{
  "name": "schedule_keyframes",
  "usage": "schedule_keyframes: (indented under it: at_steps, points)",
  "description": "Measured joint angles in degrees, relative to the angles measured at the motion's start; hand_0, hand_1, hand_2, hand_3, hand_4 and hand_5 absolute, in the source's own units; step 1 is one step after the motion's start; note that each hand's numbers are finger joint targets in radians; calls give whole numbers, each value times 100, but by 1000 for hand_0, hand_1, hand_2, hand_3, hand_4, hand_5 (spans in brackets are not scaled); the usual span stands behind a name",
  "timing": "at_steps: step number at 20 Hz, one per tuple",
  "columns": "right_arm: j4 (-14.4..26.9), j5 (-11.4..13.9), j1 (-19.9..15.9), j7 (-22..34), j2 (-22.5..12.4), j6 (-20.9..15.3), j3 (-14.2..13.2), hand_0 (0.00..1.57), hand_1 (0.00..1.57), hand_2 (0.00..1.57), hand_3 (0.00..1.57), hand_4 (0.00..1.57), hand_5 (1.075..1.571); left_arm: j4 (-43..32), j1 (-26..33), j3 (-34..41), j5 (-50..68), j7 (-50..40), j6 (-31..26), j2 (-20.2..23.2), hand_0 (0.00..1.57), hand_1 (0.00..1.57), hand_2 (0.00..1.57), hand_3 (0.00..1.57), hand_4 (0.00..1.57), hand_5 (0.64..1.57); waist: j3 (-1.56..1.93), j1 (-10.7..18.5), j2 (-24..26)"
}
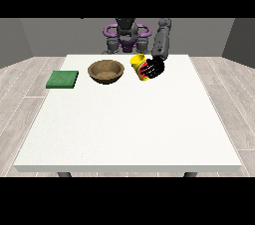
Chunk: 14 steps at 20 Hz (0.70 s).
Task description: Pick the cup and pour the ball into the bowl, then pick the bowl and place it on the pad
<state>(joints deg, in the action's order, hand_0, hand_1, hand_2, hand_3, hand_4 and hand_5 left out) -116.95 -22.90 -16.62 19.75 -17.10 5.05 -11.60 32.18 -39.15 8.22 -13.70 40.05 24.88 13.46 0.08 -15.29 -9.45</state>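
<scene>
A yellow cup [138, 63] is tilted with its mouth toward the view's left, just right of the brown bowl [105, 71]. The black hand at the view's right [154, 68] has its fingers curled round the cup's lower part. The bowl stands on the white table [129, 119] near its far edge. A green pad [63, 79] lies flat at the far left of the table. The ball is not visible. The other hand shows nowhere in the view.
The robot's torso [126, 37] stands behind the table's far edge, with one arm [161, 42] reaching down to the cup. The table's left edge runs close beside the pad.
</scene>
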Motion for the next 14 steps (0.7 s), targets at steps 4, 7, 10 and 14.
schedule_keyframes:
  at_steps: [4, 7, 10, 14]
  points:
    - [219, 15, -92, -115, 26, 96, 65, 0, 0, 0, 0, 279, 1560, -158, -427, -435, -748, -724, 854, 22, 1415, 1415, 1571, 1571, 971, 1562, 3, -101, 9]
    - [409, 20, -88, -221, 20, 204, 62, 0, 0, 0, 0, 308, 1562, -338, -734, -709, -1222, -1356, 1199, 30, 1415, 1415, 1571, 1571, 971, 1562, 1, -109, 55]
    - [584, 19, -191, -306, -23, 230, -42, 0, 0, 0, 0, 332, 1563, -460, -1034, -926, -1586, -1850, 1393, -62, 1415, 1415, 1571, 1571, 971, 1562, -1, -71, 36]
    - [594, 133, -156, -358, 92, 176, 70, 0, 0, 0, 0, 337, 1563, -709, -1223, -1208, -2144, -2374, 1821, -55, 1371, 1371, 1571, 1571, 844, 1565, -4, -62, 48]
